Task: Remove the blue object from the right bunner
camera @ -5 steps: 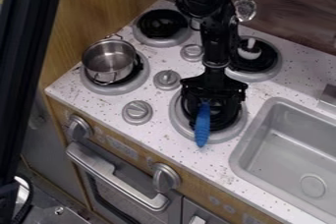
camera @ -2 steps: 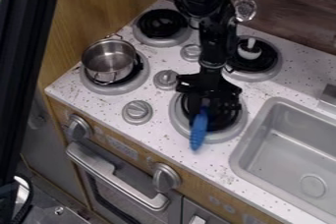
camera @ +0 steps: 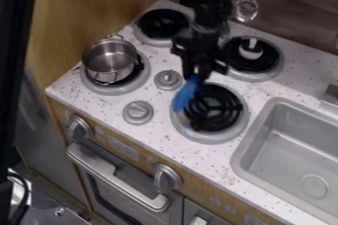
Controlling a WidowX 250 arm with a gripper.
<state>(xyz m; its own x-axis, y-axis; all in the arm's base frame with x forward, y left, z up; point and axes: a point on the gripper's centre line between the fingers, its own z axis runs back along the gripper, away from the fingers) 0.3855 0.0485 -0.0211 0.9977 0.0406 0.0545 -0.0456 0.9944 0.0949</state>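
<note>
Blue object (camera: 186, 94) hangs from the pincer (camera: 196, 74), which is clamped on its upper end. It is over the rim of the right front burner (camera: 218, 139), on the side of the knob (camera: 168, 80). I judge that removal is in hand; next, the pincer should carry it fully clear, then lower it gently onto the tabletop (camera: 99, 104).

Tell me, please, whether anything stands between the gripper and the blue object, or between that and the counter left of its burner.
Nothing visible separates the gripper from the blue object at its jaws; two stove knobs stand on the counter left of the burner.
</note>
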